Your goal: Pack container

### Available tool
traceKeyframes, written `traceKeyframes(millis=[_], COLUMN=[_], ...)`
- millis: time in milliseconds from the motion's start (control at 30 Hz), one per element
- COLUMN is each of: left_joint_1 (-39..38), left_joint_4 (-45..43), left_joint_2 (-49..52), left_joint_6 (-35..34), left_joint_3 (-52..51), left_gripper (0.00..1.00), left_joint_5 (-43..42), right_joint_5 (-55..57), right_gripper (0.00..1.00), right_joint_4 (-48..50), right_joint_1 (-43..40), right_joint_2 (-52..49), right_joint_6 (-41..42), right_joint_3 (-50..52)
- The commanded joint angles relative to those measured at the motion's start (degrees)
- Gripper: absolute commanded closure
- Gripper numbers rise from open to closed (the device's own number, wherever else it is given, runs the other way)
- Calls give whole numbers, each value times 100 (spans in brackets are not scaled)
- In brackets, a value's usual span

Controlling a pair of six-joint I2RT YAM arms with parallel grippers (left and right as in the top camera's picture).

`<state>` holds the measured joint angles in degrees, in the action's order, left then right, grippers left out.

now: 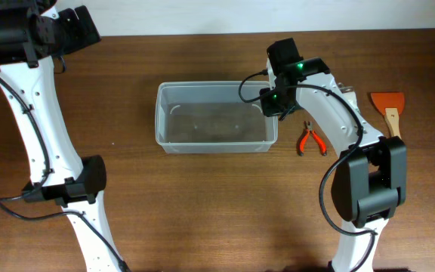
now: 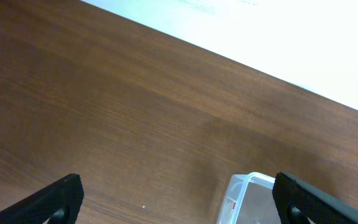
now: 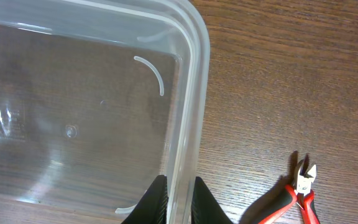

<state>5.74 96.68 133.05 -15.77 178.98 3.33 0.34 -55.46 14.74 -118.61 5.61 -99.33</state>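
Observation:
The container (image 1: 214, 91), a clear rectangular plastic tub with rounded corners, sits at the table's middle and holds nothing I can see. My right gripper (image 1: 272, 102) is shut on the container's right wall; in the right wrist view (image 3: 178, 199) one finger is inside the wall (image 3: 191, 118) and one outside. My left gripper (image 2: 176, 199) is open and empty, high over the far left of the table, with a corner of the container (image 2: 247, 186) between its fingers' tips in view. Red-handled pliers (image 1: 310, 140) lie right of the container, also in the right wrist view (image 3: 300, 193).
An orange spatula with a wooden handle (image 1: 390, 109) lies at the far right. The table's far edge meets a white wall (image 2: 278, 37). The right arm's base (image 1: 368, 181) stands at the front right, the left arm's base (image 1: 74, 185) at the front left.

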Motion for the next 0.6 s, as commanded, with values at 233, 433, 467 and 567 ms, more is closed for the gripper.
traceKeyframes(millis=[233,433,467,567], left_joint_1=[-9,-9,-9,-9], left_joint_4=[0,0,0,0], left_joint_2=[-173,-173,-173,-173], left_joint_6=[90,90,87,90], left_joint_3=[68,68,68,68], left_gripper=[1,1,1,1], left_joint_5=[-61,-59,-59,-59], right_joint_5=[26,-17,-28,-39], right_gripper=[55,21,17,7], right_joint_4=[0,-131,-225,-579], right_joint_1=[28,28,28,28], right_joint_2=[-85,-74,-74,-74], right_joint_6=[83,85,87,87], right_joint_3=[-109,-205,-317,-815])
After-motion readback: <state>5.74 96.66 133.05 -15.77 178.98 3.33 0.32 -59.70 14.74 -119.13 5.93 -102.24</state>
